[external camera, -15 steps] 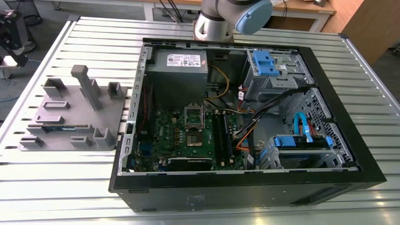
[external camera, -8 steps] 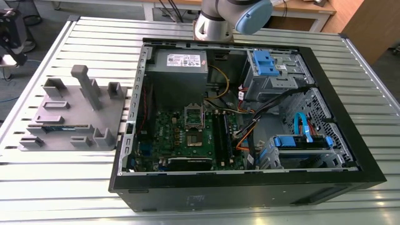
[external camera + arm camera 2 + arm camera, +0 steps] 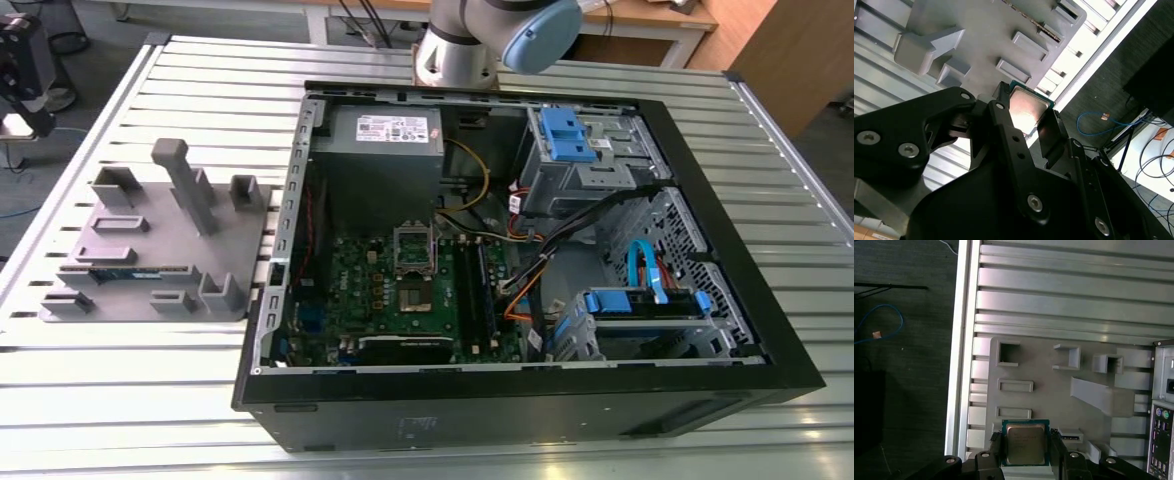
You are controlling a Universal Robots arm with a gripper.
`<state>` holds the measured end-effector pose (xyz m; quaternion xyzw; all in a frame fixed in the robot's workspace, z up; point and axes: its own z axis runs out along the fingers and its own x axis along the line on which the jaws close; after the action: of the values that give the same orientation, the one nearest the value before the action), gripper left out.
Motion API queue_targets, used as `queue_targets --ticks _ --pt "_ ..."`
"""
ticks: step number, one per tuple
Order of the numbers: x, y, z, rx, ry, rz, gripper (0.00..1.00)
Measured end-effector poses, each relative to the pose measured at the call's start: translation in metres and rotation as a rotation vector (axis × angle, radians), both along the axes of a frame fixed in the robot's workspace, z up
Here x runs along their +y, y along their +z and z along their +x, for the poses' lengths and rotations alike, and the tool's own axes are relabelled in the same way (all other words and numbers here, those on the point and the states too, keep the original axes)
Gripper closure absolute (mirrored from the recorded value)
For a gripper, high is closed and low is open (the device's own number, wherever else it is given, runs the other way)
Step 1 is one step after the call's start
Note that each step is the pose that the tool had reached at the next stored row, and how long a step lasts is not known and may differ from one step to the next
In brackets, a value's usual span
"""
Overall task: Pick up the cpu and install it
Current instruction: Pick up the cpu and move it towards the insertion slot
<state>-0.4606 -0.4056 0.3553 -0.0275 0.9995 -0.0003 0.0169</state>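
Clamping the cpu (image 3: pixel 1025 442), the end effector (image 3: pixel 1026 451) hangs above the grey fixture (image 3: pixel 1054 405).

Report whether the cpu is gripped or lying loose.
Gripped: in both wrist views the cpu sits clamped between the gripper's black fingers, the grey holder behind it.

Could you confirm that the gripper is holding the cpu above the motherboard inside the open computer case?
Not quite: in the first wrist view the gripper holds the cpu above the grey holder tray on the slatted table, outside the computer case.
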Motion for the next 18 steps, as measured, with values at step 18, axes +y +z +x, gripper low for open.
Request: queue_targets --ticks 18 --pt "0.0 0.0072 0.0 0.0 0.0 0.0 0.53"
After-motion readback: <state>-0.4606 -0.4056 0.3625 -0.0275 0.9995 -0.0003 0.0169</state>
